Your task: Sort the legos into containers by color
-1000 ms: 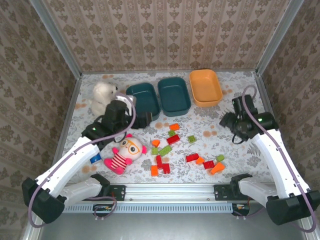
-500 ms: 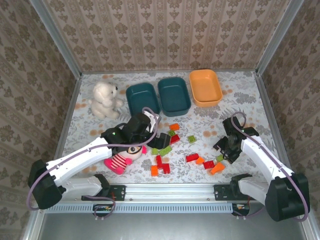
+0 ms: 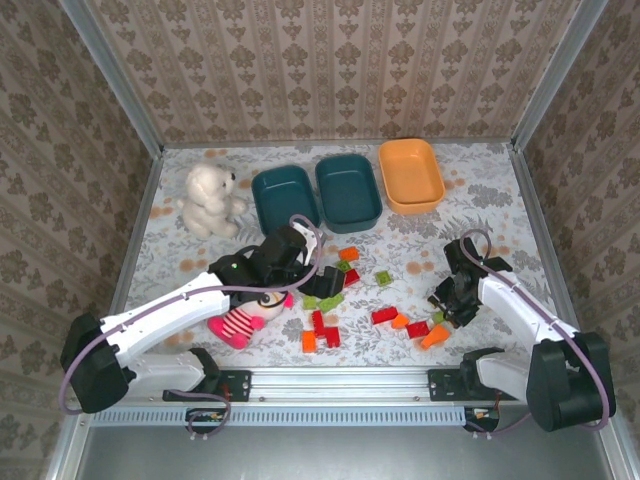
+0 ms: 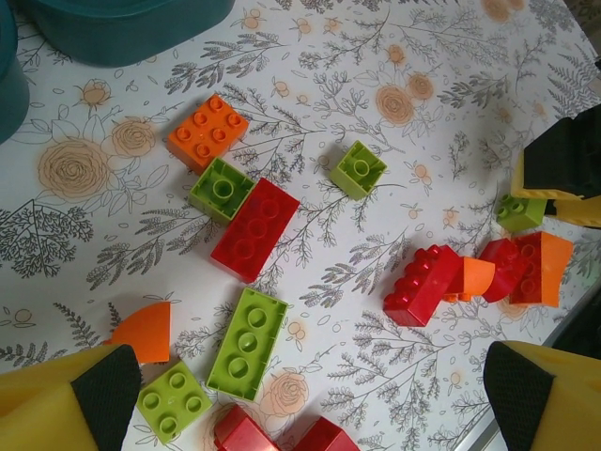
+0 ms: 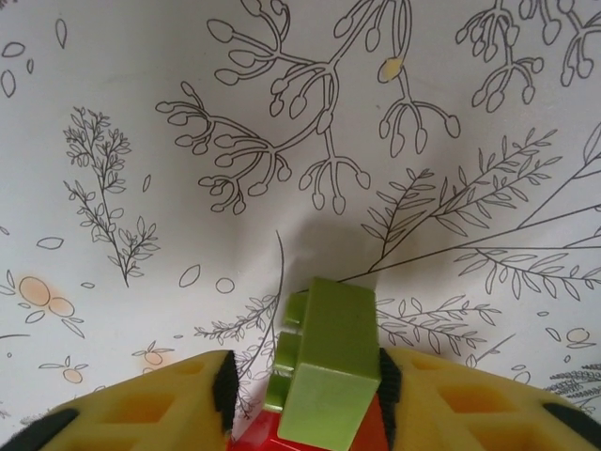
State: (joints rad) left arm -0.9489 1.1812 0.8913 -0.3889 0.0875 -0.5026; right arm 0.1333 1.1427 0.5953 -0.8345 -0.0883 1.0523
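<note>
The sorting has barely begun, judging by how things lie. All three shallow rounded plastic bins stand in a row in the upper middle of the top view: the left dark teal bin (image 3: 285, 197), the second dark teal bin (image 3: 348, 188) beside it, and the orange bin (image 3: 410, 172) at the right end. Each looks bare inside, so no brick has been sorted yet.

The small plastic legos (image 3: 384, 315), in red, orange and lime green, lie scattered over the flowered table (image 3: 180, 240) in the lower centre, well apart from the bins. In the left wrist view an orange square brick (image 4: 208, 131), a long red brick (image 4: 254, 228) and a long lime green brick (image 4: 247, 342) lie loose on the cloth.

The left gripper (image 3: 318, 283) hangs over the middle of the scatter, jaws spread wide and holding nothing.

The right gripper (image 3: 447, 305) is low at the right end of the scatter. Its wrist view shows the black pads (image 5: 223, 387) on either side of a small lime green brick (image 5: 329, 362), closing on it, with a red brick just beneath. The whole pile is left to move.
</note>
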